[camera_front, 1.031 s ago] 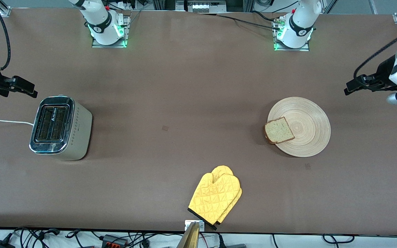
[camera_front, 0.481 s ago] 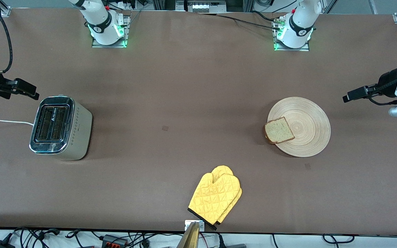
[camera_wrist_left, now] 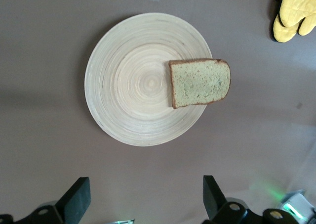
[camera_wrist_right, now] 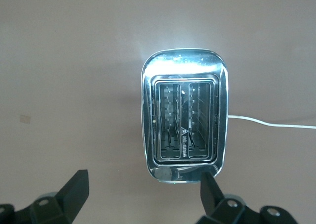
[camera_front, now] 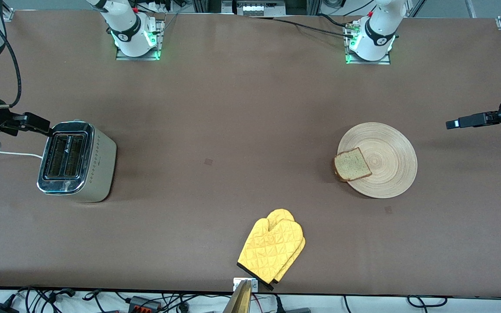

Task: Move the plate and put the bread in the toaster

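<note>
The light-wood plate (camera_front: 385, 143) (camera_wrist_left: 126, 80) lies toward the left arm's end of the table. The bread (camera_front: 352, 164) (camera_wrist_left: 200, 83) rests on the plate's rim on the side toward the toaster, overhanging a little. The cream and chrome toaster (camera_front: 76, 161) (camera_wrist_right: 185, 110) stands toward the right arm's end, both slots showing dark. My left gripper (camera_front: 450, 124) (camera_wrist_left: 145, 201) hangs open and holds nothing, over bare table beside the plate. My right gripper (camera_front: 41, 125) (camera_wrist_right: 143, 197) is open and holds nothing, over the toaster's edge on the cord side.
A yellow oven mitt (camera_front: 272, 250) (camera_wrist_left: 295, 11) lies near the table's front edge, midway along it. The toaster's white cord (camera_front: 15, 153) (camera_wrist_right: 271, 122) runs off toward the right arm's end of the table.
The right gripper has drifted closer to the toaster. The left wrist has turned and drawn back a little toward the table's end. Plate, bread and toaster have not moved.
</note>
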Available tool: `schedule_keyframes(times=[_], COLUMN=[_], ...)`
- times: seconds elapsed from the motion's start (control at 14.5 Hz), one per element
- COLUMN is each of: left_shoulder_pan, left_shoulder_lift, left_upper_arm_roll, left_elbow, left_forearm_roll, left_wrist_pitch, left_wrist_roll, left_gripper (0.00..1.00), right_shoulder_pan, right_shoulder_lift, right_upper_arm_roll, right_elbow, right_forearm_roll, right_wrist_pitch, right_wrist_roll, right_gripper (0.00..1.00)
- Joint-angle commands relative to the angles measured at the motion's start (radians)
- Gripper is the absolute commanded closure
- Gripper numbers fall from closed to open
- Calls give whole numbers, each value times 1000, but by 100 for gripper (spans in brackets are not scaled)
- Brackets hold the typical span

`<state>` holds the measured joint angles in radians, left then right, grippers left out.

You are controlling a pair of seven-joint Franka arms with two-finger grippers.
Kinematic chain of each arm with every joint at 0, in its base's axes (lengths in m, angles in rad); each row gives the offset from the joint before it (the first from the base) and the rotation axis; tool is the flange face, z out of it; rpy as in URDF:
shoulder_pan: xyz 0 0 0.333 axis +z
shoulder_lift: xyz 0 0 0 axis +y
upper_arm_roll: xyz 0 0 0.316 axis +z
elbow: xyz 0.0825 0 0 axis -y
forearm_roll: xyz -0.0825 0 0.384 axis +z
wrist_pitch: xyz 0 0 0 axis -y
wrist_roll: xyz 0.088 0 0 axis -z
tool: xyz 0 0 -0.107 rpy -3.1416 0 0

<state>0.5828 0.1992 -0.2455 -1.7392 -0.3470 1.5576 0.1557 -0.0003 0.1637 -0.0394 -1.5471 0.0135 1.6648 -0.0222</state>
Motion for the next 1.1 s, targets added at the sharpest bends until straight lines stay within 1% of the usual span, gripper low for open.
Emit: schedule_keyframes(times=[0.0, 0.07, 0.21, 0.34, 0.48, 0.55, 0.62, 0.76, 0.96, 1.03], left_shoulder_pan=[29, 38, 61, 104, 135, 141, 152, 161, 163, 163], left_shoulder_lift=[52, 66, 126, 182, 283, 330, 368, 413, 454, 463], left_upper_arm_roll=[-6, -6, -6, -8, -8, -8, -6, -6, -6, -6], left_elbow=[21, 15, 21, 27, 30, 43, 58, 64, 64, 63], left_forearm_roll=[-32, -32, -35, -47, -58, -85, -127, -136, -133, -135], left_wrist_pitch=[-30, -25, -13, 2, 10, 18, 19, 35, 71, 73], left_wrist_roll=[94, 135, 201, 214, 331, 370, 372, 372, 383, 384], left_gripper=[0, 0, 0, 0, 0, 0, 0, 0, 0, 0], right_shoulder_pan=[5, 5, 13, 38, 69, 71, 80, 89, 91, 104], right_shoulder_lift=[3, 3, 3, 5, 17, 17, 19, 20, 23, 33], right_upper_arm_roll=[0, 0, 0, 1, 0, 1, 0, 0, 1, 1], right_elbow=[24, 24, 24, 24, 24, 24, 24, 24, 24, 24], right_forearm_roll=[16, 16, 17, 20, 19, 25, 57, 121, 177, 177], right_wrist_pitch=[-10, -10, -10, -7, -2, -3, -3, -8, -13, -13], right_wrist_roll=[-18, -18, -18, -18, -4, -5, -7, -8, -10, -7], right_gripper=[0, 0, 0, 0, 0, 0, 0, 0, 0, 0])
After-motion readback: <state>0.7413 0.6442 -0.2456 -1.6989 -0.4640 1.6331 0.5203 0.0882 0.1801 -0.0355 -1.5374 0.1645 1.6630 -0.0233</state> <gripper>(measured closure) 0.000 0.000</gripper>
